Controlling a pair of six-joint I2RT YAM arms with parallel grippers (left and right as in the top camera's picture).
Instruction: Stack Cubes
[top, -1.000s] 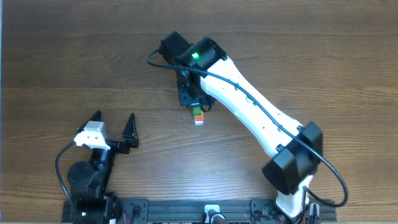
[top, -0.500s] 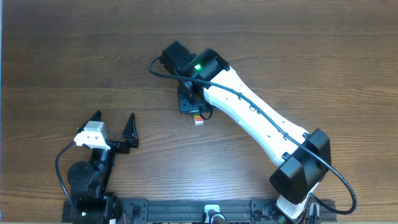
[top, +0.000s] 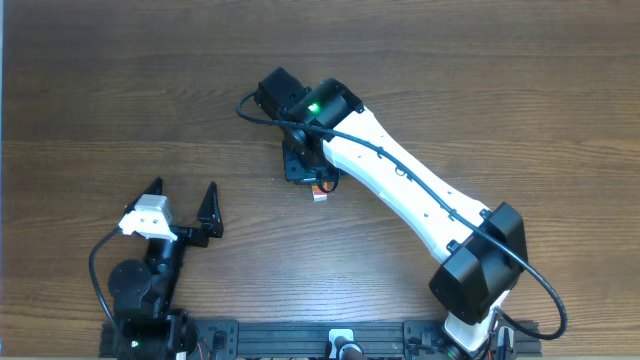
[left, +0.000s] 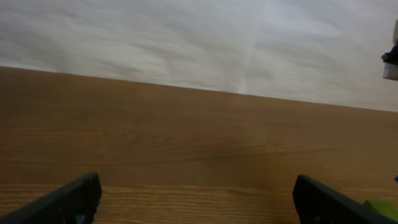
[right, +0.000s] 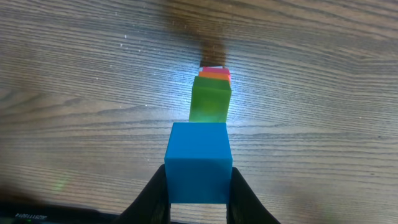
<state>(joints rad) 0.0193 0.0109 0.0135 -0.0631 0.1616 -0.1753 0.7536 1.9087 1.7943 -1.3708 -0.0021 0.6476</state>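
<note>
Fingers on the left arm stand spread wide with nothing between them, high over the brown wood-grain desk and well apart from the cubes. Toward the middle of the desk stands a short, narrow stack: a green cube on top, an orange cube under it, then a pink one, and a pale cube at the base. The right arm's fingers are closed partway, just to the width of a small blue cube, and press its two opposite side faces. That cube is held just beside or just over the green one; whether the two touch cannot be told. The blue cube looks rigid, light and smooth-faced, so a modest squeeze on flat parallel sides, as here, should hold it, though a slick face could let it twist. The stack looks easy to topple, so any sideways nudge is a risk.
</note>
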